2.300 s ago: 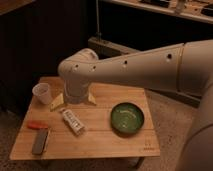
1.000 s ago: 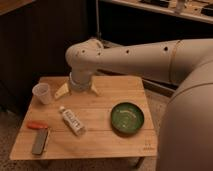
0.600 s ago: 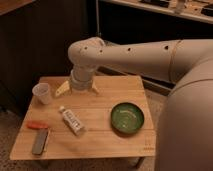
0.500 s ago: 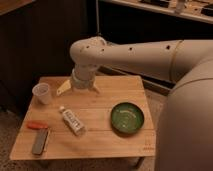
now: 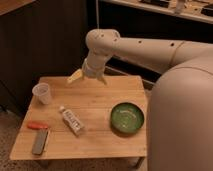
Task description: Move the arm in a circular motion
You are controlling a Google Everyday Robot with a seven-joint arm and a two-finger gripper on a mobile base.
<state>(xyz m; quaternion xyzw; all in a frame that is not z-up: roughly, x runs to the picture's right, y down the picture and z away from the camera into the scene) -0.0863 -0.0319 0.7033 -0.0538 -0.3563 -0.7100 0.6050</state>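
The arm (image 5: 150,47) is big and cream-white, with thick rounded segments and small dark holes. It reaches in from the right and bends down at a rounded joint (image 5: 101,41) above the back of the wooden table (image 5: 102,95). Its gripper (image 5: 89,79) hangs high above the table's back edge. Two pale-tan fingers (image 5: 75,78) are spread apart, one pointing left and one to the right, with nothing between them.
On the table stand a clear plastic cup (image 5: 42,93) at the left, a white tube (image 5: 71,120) in the middle, a green bowl (image 5: 127,117) at the right, and a red item (image 5: 36,126) and a grey bar (image 5: 40,142) at the front left. Dark cabinets stand behind.
The arm's joint and gripper have swung from over the table's left middle back toward the rear edge, drifting slightly right. The objects on the table have not moved.
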